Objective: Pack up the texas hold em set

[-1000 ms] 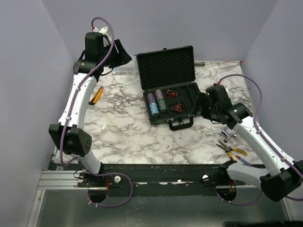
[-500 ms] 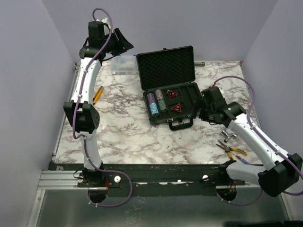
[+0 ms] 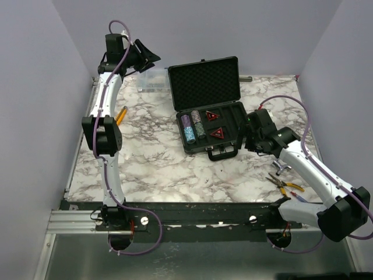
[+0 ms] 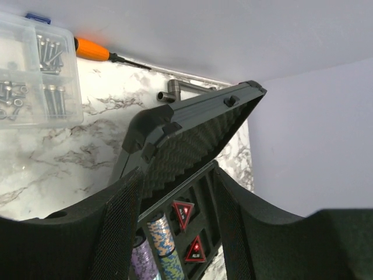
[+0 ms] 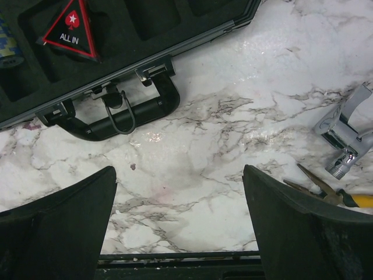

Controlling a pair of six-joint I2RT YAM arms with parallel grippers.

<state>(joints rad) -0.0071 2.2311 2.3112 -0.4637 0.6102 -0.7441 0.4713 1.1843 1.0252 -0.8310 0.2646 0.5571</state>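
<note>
The black briefcase [image 3: 224,125] lies open mid-table, its foam-lined lid [image 3: 204,81] propped up at the back. Short chip stacks [image 3: 192,125] stand in the tray's left slots and two red-black triangles [image 3: 214,124] lie to their right. My left gripper [image 3: 147,55] hangs high at the back left, open and holding nothing. Between its fingers the left wrist view shows the lid [image 4: 192,140], chips [image 4: 160,239] and triangles [image 4: 183,213]. My right gripper [image 3: 245,137] is open beside the case's right front corner, over bare marble [image 5: 179,172] just in front of the case handle [image 5: 116,114].
A clear organiser box [image 3: 150,81] of screws sits at the back left, under the left gripper. An orange-handled tool [image 3: 119,116] lies near the left edge. Yellow-handled pliers [image 3: 285,186] and a chrome fitting [image 3: 281,169] lie at the front right.
The left arm has straightened up along the left edge, its gripper staying high at the back and its jaws narrowing a little. The right gripper has barely moved, staying beside the case.
</note>
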